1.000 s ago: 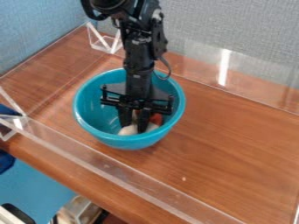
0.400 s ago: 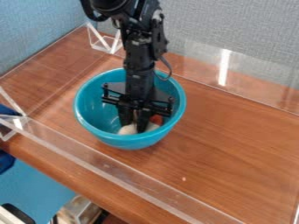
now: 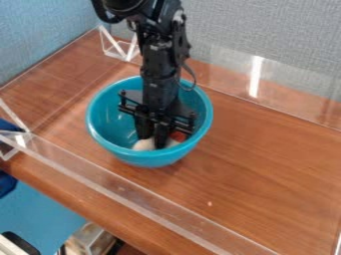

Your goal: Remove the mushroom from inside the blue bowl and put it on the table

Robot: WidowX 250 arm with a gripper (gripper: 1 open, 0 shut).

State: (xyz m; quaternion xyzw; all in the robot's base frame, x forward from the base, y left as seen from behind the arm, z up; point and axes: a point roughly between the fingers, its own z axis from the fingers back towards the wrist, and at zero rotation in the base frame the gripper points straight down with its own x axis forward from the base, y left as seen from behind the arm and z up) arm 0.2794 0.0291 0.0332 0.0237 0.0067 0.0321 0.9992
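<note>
The blue bowl (image 3: pixel 102 112) stands on the table (image 3: pixel 260 174), left of centre. My gripper (image 3: pixel 155 142) points straight down into it, with its black crossbar level with the rim. The fingers stand close together at the bowl's floor. They are shut on the mushroom (image 3: pixel 142 145), whose cream-white stem shows just left of the fingertips. Its orange-red cap shows just right of the fingers.
Low clear acrylic walls (image 3: pixel 286 85) edge the tabletop on all sides. The near wall (image 3: pixel 120 184) runs close in front of the bowl. Bare wood lies to the right of the bowl. A blue backdrop stands behind the table.
The wrist has rolled a little about its vertical line, so the crossbar sits at a new angle. The hand stays at the same spot in the bowl, fingers equally close.
</note>
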